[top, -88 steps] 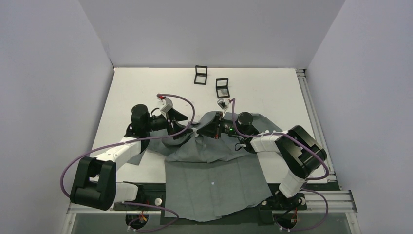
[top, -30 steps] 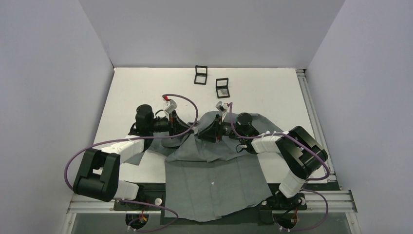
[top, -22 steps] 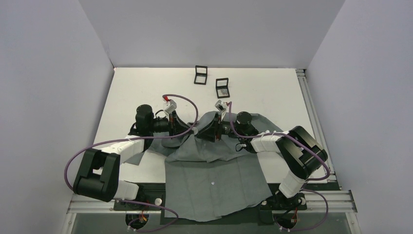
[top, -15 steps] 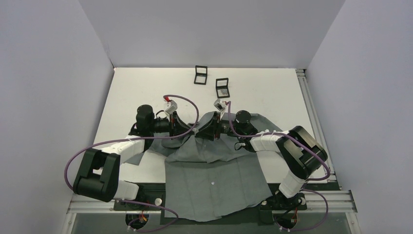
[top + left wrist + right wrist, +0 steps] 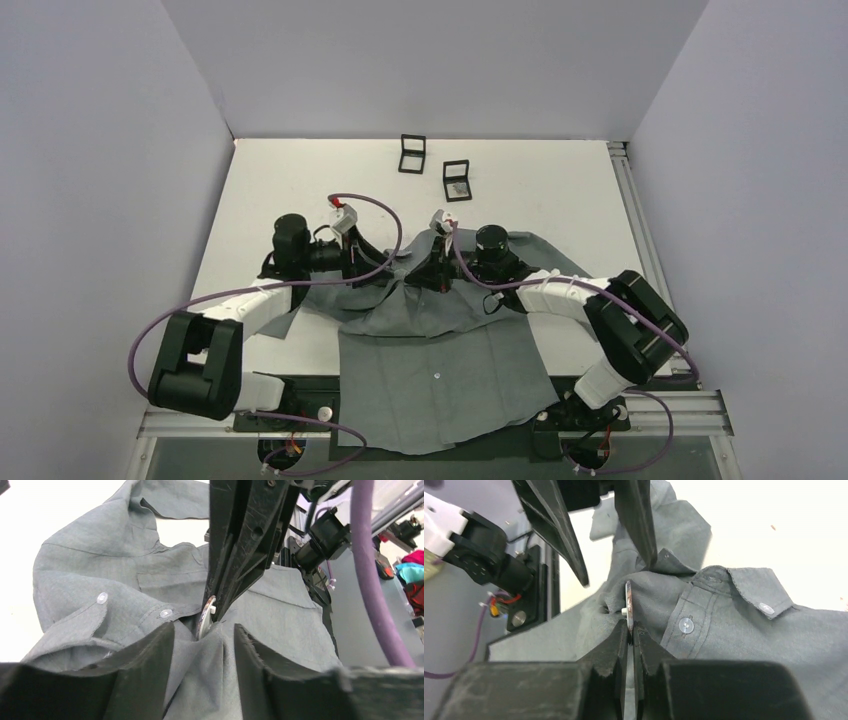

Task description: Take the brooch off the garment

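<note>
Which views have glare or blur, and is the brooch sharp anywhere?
Left wrist: table blown out white, brooch edge-on, fairly sharp. Right wrist: table glares too, brooch crisp. Top external: evenly lit, brooch not visible.

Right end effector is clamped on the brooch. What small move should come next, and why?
Likely close the left end effector on the garment bunched between its spread fingers. The right end effector pinches the brooch edge-on, right against the cloth; pulling unanchored would probably just lift fabric.
</note>
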{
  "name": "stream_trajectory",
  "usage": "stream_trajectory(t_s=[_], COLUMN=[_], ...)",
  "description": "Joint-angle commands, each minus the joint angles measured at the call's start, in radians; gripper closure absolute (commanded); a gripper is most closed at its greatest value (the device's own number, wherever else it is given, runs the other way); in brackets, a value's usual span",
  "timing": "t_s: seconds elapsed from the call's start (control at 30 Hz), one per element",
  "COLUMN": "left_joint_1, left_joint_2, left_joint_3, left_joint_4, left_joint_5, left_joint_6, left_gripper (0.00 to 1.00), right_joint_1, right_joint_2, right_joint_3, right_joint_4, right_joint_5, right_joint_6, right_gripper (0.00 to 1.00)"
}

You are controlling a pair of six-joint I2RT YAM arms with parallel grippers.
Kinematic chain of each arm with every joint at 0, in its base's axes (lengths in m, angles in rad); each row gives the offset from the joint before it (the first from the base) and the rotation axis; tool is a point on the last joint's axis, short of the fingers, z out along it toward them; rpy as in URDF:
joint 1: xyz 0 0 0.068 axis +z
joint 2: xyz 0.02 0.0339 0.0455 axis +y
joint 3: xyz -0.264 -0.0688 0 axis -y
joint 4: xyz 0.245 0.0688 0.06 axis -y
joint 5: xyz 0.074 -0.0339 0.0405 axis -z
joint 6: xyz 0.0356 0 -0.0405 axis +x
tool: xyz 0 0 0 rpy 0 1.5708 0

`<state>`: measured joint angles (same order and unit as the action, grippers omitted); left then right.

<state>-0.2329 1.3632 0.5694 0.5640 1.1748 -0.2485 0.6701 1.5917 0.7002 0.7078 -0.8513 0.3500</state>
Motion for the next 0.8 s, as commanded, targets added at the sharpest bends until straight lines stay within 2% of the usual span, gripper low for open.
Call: stream_trajectory(t_s=[0.0, 0.1, 0.23, 0.47, 0.57, 0.6, 0.77], left_joint_1=[0.046, 0.063, 0.085, 0.116, 0.139, 0.145, 0.162], left_joint_2=[-0.056, -0.068, -0.08, -0.098, -0.102, -0.103, -0.107], left_joint_3=[0.039, 0.04, 0.032, 0.017, 0.02, 0.024, 0.057], left_joint_4=[-0.064, -0.099, -0.122, -0.132, -0.141, -0.14, -0.134], left_joint_5=[-0.004, -0.015, -0.027, -0.039, -0.061, -0.067, -0.075], left_joint_6=[0.076, 0.109, 0.123, 0.122, 0.124, 0.118, 0.115], left_gripper=[0.49, 0.36, 0.25, 0.07, 0.0, 0.01, 0.01], right_joint_1=[0.028, 0.055, 0.098, 0.109, 0.077, 0.051, -0.051], right_joint_2=[-0.079, -0.089, -0.075, -0.047, -0.066, -0.078, -0.126], right_joint_3=[0.064, 0.092, 0.122, 0.157, 0.171, 0.175, 0.203], right_joint_4=[-0.284, -0.402, -0.504, -0.553, -0.568, -0.57, -0.608], right_joint_5=[0.12, 0.194, 0.331, 0.459, 0.427, 0.411, 0.18], right_joint_6=[-0.305, -0.463, -0.579, -0.612, -0.585, -0.555, -0.462], right_gripper=[1.0, 1.0, 1.0, 1.0, 1.0, 1.0, 1.0])
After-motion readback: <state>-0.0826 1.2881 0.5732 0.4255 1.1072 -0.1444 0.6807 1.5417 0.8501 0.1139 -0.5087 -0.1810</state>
